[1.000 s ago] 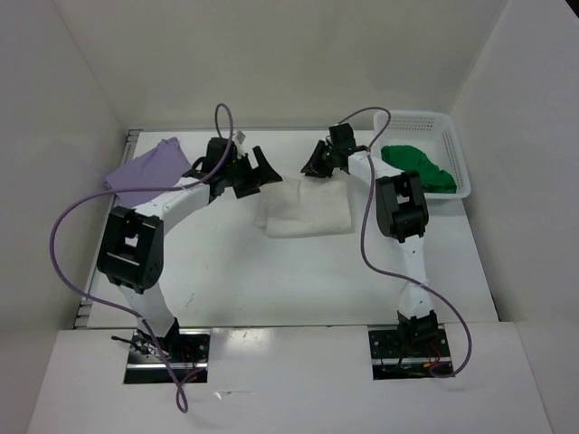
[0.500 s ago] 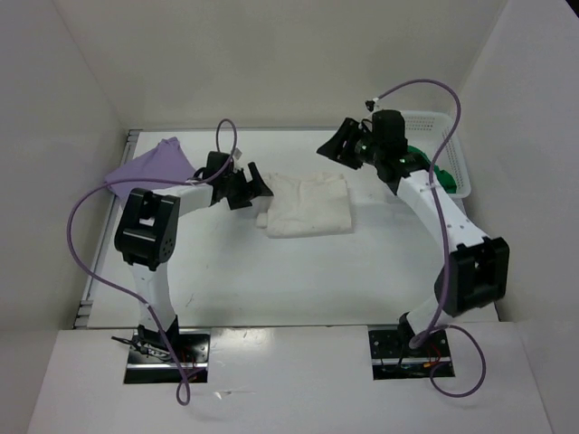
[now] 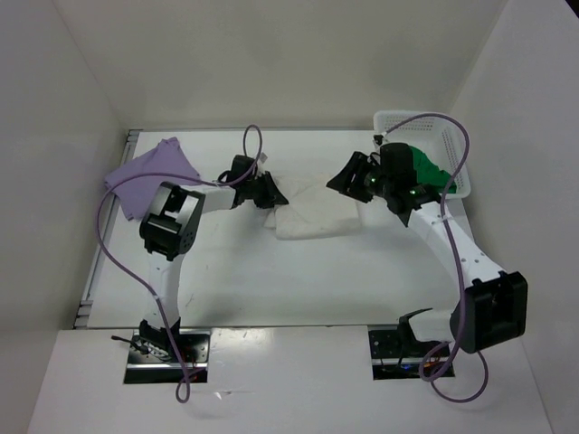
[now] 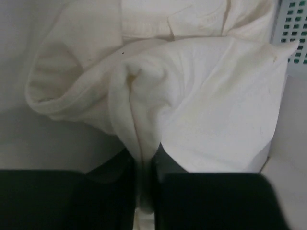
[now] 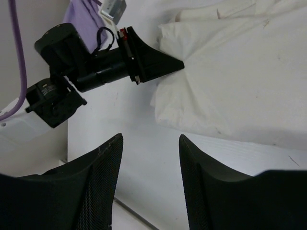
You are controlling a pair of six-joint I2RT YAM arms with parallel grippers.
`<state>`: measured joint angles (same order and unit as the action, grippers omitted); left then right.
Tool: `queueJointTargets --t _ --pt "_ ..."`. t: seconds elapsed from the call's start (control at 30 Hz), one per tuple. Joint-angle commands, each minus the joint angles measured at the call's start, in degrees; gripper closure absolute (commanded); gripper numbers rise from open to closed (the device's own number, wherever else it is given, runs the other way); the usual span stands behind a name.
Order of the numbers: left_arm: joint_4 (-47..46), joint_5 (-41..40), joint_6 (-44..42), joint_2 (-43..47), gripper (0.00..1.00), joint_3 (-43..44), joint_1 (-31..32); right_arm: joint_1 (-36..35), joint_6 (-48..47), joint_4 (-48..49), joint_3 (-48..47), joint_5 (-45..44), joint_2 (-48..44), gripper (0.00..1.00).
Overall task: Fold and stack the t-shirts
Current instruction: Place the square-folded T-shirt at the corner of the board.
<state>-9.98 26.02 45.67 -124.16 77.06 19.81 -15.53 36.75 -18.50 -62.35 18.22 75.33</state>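
Because the left gripper (image 4: 146,165) is clamped on a raised ridge of the white t-shirt (image 3: 317,212), we treat this shirt as the one in work. It lies on the table (image 3: 271,280) toward the far side, between the two grippers, folded into a fairly flat rectangle. In the left wrist view, the cloth is pinched between the two fingers at the shirt's left edge and several layers appear to be gathered there. We judge that this hold serves to shift the already folded shirt. The right gripper (image 5: 150,143) hovers over the right part of the same shirt with its fingers spread and nothing between them. We read this as a retreat from the shirt, so that the left arm can shift the cloth alone. The lavender t-shirt (image 3: 149,167) lies at the far left corner, well apart from the white one, where it does not obstruct this shift. The green t-shirt (image 3: 425,167) rests inside the white basket (image 3: 457,154) at the far right and is not yet handled. We note one risk: a pinch on folded layers may disturb the fold instead of shifting the whole shirt.
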Motion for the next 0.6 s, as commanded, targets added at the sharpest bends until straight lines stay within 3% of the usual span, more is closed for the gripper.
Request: queueJointTargets --t 0.0,0.1,0.3,0.57 --pt "5.6 -1.7 1.1 0.0 0.87 5.2 0.4 2.0 0.9 -0.4 2.2 0.7 -4.7 0.44" --pt "9.6 -2.3 -1.5 1.8 0.96 11.5 -0.7 3.8 0.9 -1.9 4.3 1.5 -7.6 0.44" --pt "16.1 1.3 -2.5 3.7 0.96 27.2 -8.4 5.0 1.4 -3.6 8.9 3.9 -11.9 0.44" --pt "18.8 2.5 -3.6 11.8 0.96 26.5 -26.0 5.5 -0.3 -5.5 11.5 6.3 -12.9 0.44"
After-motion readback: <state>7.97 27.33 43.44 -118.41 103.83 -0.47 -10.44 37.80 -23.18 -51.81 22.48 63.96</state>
